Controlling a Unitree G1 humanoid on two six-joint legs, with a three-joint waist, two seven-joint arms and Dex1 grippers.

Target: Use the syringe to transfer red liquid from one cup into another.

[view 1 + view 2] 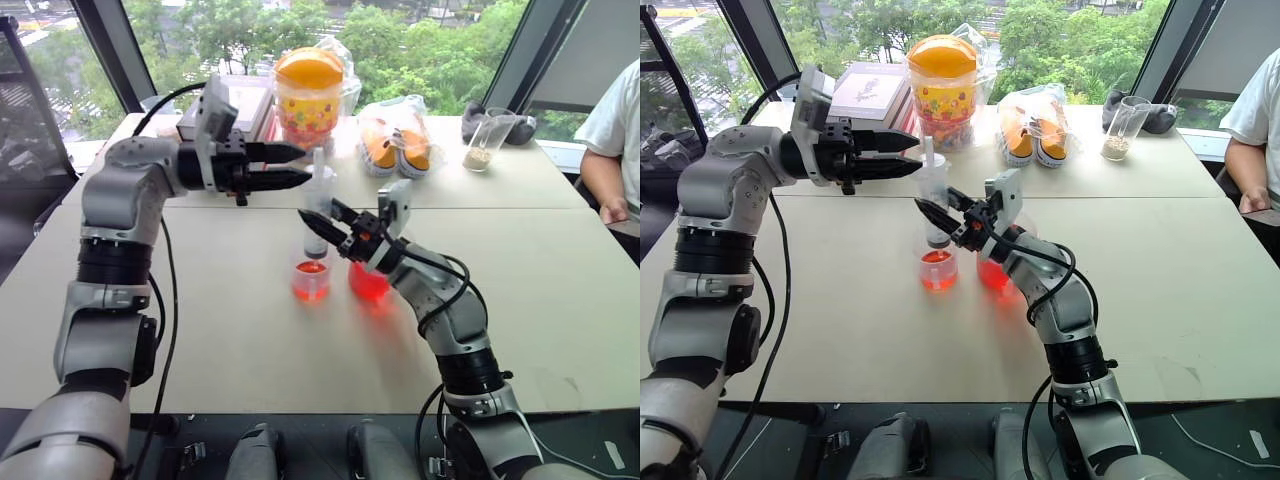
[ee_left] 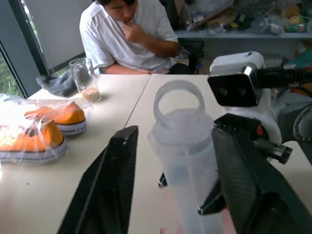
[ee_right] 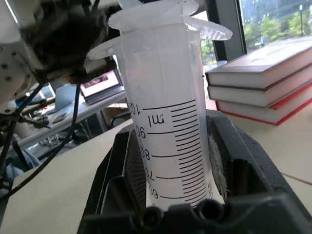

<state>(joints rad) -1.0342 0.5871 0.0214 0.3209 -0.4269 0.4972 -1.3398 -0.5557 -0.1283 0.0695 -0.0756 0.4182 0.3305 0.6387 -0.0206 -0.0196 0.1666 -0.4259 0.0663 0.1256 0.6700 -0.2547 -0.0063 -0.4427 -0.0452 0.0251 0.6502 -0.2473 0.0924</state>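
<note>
My right gripper clamps the large clear plastic syringe upright over the small narrow clear cup. My left gripper stands open around its plunger. Barrel is light, rigid, slick: grip mid-barrel.

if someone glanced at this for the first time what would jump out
The clear syringe standing upright at mid-table, tip down in the small narrow cup of red liquid, clamped by the right gripper. The left gripper sits open around the plunger top. Beside the narrow cup glows the red-tinted handled cup, and at the far edge stands a bright orange-lidded candy jar.
</note>
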